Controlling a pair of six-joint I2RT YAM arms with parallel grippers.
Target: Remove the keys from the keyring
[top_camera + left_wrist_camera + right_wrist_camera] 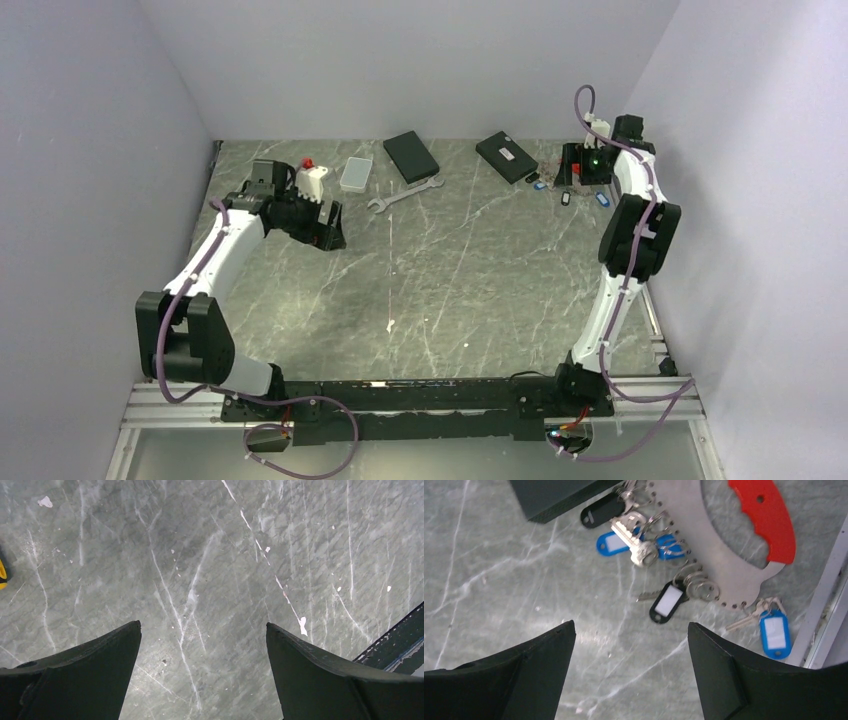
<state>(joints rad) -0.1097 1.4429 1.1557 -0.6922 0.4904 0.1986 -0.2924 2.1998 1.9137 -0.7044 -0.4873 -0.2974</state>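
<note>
**Item 1, right gripper.** We record the jaws spread wide with nothing between them. It hangs over the table at the far right corner, about 1 o'clock in the overhead view.

**Item 2, keyring.** A curved silver plate with a row of holes along its edge and a red grip at one end. It lies flat at 1 o'clock in the right wrist view, beyond the fingertips and untouched by them.

**Item 3, keys.** We note several silver keys on small split rings, carrying blue and black plastic tags, clustered along the plate's holed edge at 12 o'clock. One more blue tag lies with its keys at 3 o'clock. We cannot tell whether every ring is threaded through a hole.

**Item 4, black box.** Its corner shows at 11 o'clock, just beside the uppermost black tag.

**Item 5, left gripper.** The jaws are equally wide apart and empty. It sits over bare stone at 10 o'clock in the overhead view, well apart from the keys.

**Item 6, wrench.** It lies at 12 o'clock, between the two arms, with a clear plastic case near it.
</note>
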